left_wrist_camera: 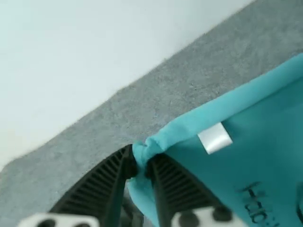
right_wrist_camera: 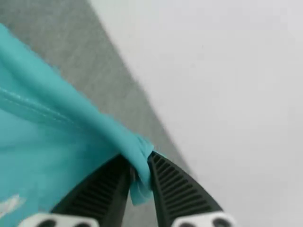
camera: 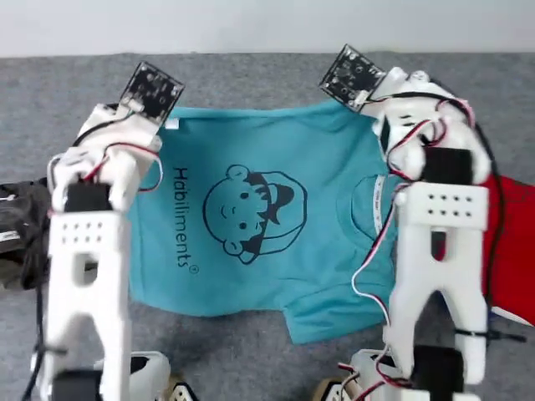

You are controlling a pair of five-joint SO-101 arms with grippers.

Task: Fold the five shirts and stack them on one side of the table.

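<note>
A teal shirt (camera: pixel 251 234) with a dark cartoon face print is held up spread over the grey table between the two arms. My left gripper (left_wrist_camera: pixel 139 165) is shut on a bunched far corner of the teal shirt (left_wrist_camera: pixel 227 161), near its white tag (left_wrist_camera: pixel 214 138). My right gripper (right_wrist_camera: pixel 139 172) is shut on the other far corner of the teal shirt (right_wrist_camera: pixel 52 127). In the high view the left arm (camera: pixel 88 242) stands at the shirt's left side and the right arm (camera: pixel 439 225) covers its right side. Both held corners are raised close to the table's far edge.
A red garment (camera: pixel 510 251) lies at the right edge, partly under the right arm. A dark bundle (camera: pixel 21 225) sits at the left edge. The grey table (camera: pixel 251 351) shows bare in front of the shirt, and a pale wall (camera: pixel 251 25) runs behind.
</note>
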